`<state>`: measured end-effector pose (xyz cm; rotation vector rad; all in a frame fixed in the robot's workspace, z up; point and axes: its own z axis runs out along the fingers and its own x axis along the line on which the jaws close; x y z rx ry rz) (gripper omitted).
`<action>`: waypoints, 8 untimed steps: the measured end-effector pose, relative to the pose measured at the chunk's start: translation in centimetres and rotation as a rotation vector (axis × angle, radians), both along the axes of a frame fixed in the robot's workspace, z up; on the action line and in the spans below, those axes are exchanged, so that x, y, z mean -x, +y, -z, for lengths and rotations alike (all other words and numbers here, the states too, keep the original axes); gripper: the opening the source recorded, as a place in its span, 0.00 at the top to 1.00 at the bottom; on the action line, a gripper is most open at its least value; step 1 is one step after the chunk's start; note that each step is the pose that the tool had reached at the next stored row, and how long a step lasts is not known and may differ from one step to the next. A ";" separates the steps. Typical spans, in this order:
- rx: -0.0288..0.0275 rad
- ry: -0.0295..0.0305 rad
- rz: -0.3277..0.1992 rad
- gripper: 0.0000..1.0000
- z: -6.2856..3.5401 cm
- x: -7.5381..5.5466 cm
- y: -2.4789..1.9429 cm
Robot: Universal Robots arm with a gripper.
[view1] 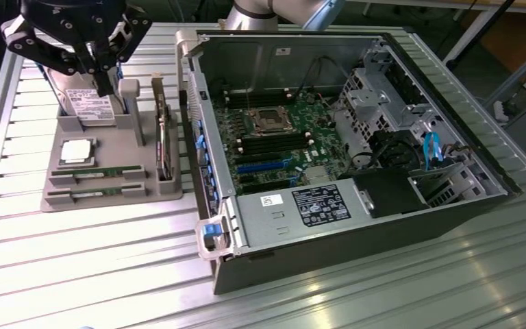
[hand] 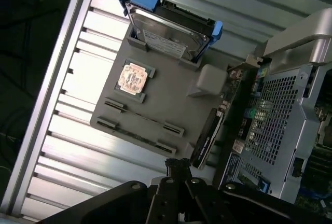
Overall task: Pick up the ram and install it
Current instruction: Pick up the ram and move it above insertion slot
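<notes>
So the biggest thing here is the slatted metal table; on it, towards the exterior view's right, sits an open PC case lying on its side with the motherboard facing up. Just beside the case, on the exterior view's left, there's a grey holder tray with all the parts parked in it. An expansion card stands on edge in a slot along the tray's case side; a hard drive stands upright at the far end; a silver processor chip lies flat in its pocket around the middle.

Now the bit that matters: one ram stick and the other ram stick stand on edge in two parallel slots at the near end of the tray, side by side (they look identical, so I can't say which is the one for the job). Both are in the tray, neither is in the case.

The gripper hangs up over the far end of the tray, right around the hard drive, with its tips pressed together on nothing; the ram sticks are well apart from it, with the processor chip lying between the two. The wrist view backs this up: the gripper tips meet, and the sticks show as thin lines in their slots, one beside the other, clear of the tips and not touched.
</notes>
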<state>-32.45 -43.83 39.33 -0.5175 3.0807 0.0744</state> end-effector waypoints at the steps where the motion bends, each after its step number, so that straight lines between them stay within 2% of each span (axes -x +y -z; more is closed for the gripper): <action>1: 0.0000 0.0000 -0.023 0.91 0.00 0.0 0.00; 8: 0.0000 0.0000 -0.145 0.91 0.00 0.0 0.00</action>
